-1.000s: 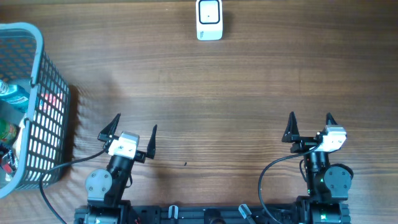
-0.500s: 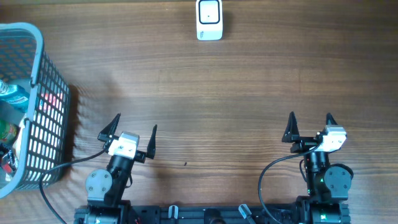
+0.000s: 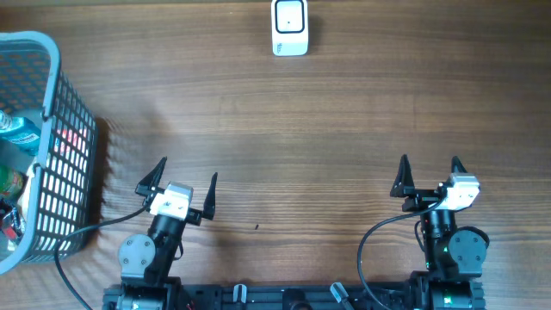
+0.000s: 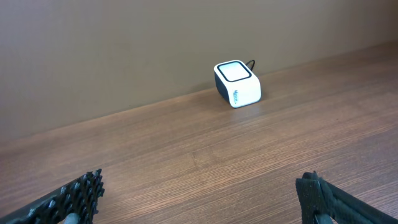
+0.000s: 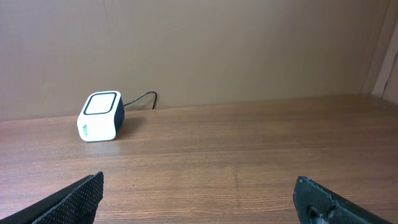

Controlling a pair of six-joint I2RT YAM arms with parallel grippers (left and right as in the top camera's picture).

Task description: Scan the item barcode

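The white barcode scanner (image 3: 290,27) stands at the far middle of the wooden table, its window facing up; it also shows in the left wrist view (image 4: 237,84) and the right wrist view (image 5: 99,116). Items lie in the grey basket (image 3: 34,37) at the left edge, among them a blue-green pack (image 3: 17,131) and something red (image 3: 73,140) behind the mesh; they are only partly visible. My left gripper (image 3: 188,172) (image 4: 199,199) and my right gripper (image 3: 429,164) (image 5: 199,199) rest near the front edge, both open and holding nothing.
A dark cable (image 5: 140,99) runs from the scanner toward the back wall. The basket's mesh wall (image 3: 77,172) stands close to the left of my left arm. Bare wood lies between the grippers and the scanner.
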